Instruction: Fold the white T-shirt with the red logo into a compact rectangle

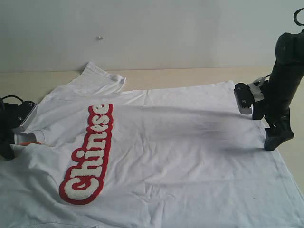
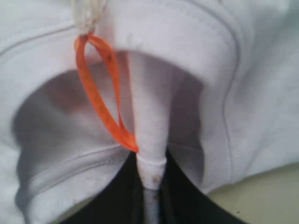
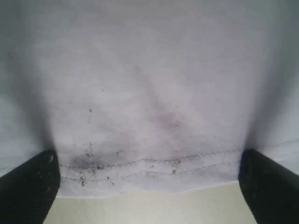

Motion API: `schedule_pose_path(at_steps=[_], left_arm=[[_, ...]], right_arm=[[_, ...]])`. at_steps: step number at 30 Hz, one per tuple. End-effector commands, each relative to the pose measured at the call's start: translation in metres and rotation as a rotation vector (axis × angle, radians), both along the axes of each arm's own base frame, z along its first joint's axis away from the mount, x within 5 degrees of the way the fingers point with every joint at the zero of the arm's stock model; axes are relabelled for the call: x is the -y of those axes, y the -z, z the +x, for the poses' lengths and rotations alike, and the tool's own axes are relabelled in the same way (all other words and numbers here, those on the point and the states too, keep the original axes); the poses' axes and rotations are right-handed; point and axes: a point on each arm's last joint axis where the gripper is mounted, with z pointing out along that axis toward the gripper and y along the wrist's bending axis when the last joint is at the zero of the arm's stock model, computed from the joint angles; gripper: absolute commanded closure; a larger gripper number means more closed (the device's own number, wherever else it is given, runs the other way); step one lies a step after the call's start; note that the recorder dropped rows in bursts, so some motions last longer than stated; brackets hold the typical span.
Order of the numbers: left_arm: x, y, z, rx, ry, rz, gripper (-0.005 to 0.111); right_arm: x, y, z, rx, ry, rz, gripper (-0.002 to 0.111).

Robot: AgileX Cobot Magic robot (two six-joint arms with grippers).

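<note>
Overall, the white T-shirt point(image 1: 190, 156) lies spread on the bench point(image 1: 190, 76), its red logo point(image 1: 90, 154) near the left pincer point(image 1: 16, 130) and well apart from the right pincer point(image 1: 273, 137). Up close, the left pincer is clenched on a pinch of collar cloth point(image 2: 149, 116), the orange neck tag point(image 2: 127, 139) touching it. The right pincer stands released, the stitched hem point(image 3: 149, 170) lying between its wide jaws.

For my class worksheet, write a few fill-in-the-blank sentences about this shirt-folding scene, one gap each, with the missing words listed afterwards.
1. The red logo on the white T-shirt spells ____.
2. The left gripper is ____ on the shirt's neckline fabric.
3. The tag beside that grip is coloured ____.
4. The right gripper has its jaws ____ on either side of the stitched hem.
Missing words: Chinese; shut; orange; open.
</note>
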Motion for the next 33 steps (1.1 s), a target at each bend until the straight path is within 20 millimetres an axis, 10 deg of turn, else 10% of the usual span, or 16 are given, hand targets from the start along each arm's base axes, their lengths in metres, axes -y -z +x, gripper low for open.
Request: schedule_pose_path(at_steps=[1,11,21,33], left_arm=[[-0.0012,0.0077,-0.0043,-0.052,0.022,0.014,0.106],[-0.0012,0.0077,-0.0043,-0.052,0.022,0.014,0.106],[-0.0012,0.0077,-0.0043,-0.052,0.022,0.014,0.106],[-0.0012,0.0077,-0.0043,-0.052,0.022,0.014,0.106]], right_arm=[[-0.0008,0.0133,0.0003,-0.01,0.013,0.017,0.003],[-0.0001,0.0134,0.004,0.031,0.019,0.009,0.015],[0.0,0.0134,0.0042,0.031,0.15,0.007,0.108],[0.0002,0.0133,0.0057,0.047,0.196,0.005,0.108]])
